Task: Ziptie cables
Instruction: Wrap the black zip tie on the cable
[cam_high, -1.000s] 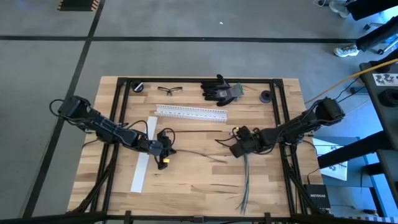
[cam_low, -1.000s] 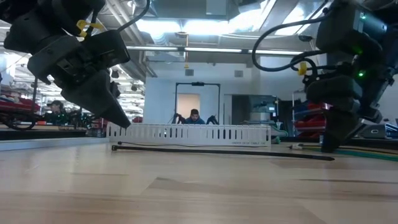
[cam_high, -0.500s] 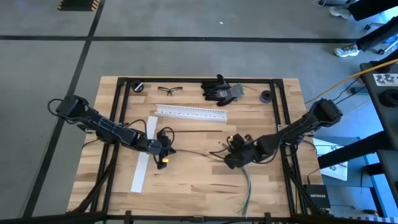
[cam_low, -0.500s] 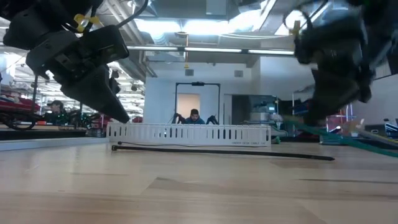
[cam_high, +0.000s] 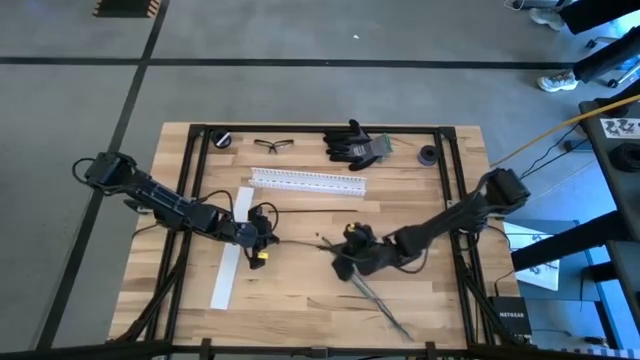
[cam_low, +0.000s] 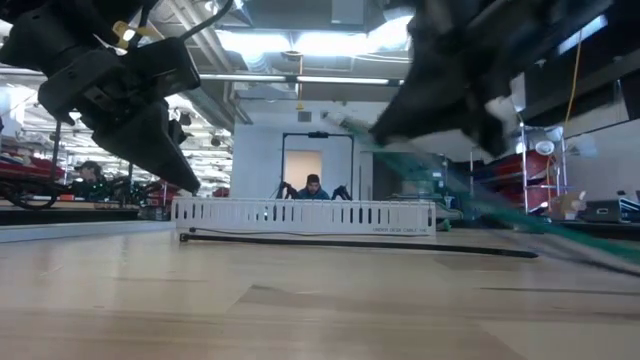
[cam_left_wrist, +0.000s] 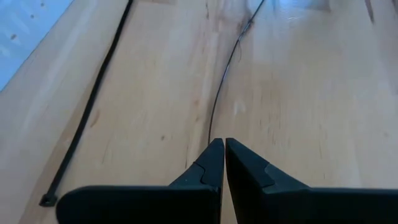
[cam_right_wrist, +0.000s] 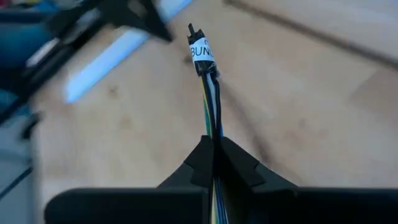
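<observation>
With the right end effector (cam_right_wrist: 213, 144) clenched on the cables (cam_right_wrist: 211, 99), apparently near their labelled tip, the bundle trailing toward five o'clock could slip free, while the left end effector (cam_left_wrist: 218, 144) pinches a thin wire (cam_left_wrist: 225, 81).

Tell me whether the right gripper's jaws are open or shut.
Shut. In the right wrist view the right gripper has its jaws pinched together on the cables.

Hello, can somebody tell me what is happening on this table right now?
Two robot arms are working with cables on a wooden table. The right gripper is shut on a bundle of cables with a white label near its end, and holds it near the middle of the table. The left gripper is shut on a thin black wire beside the white strip. A black zip tie lies loose on the table, so nothing is tied yet.
</observation>
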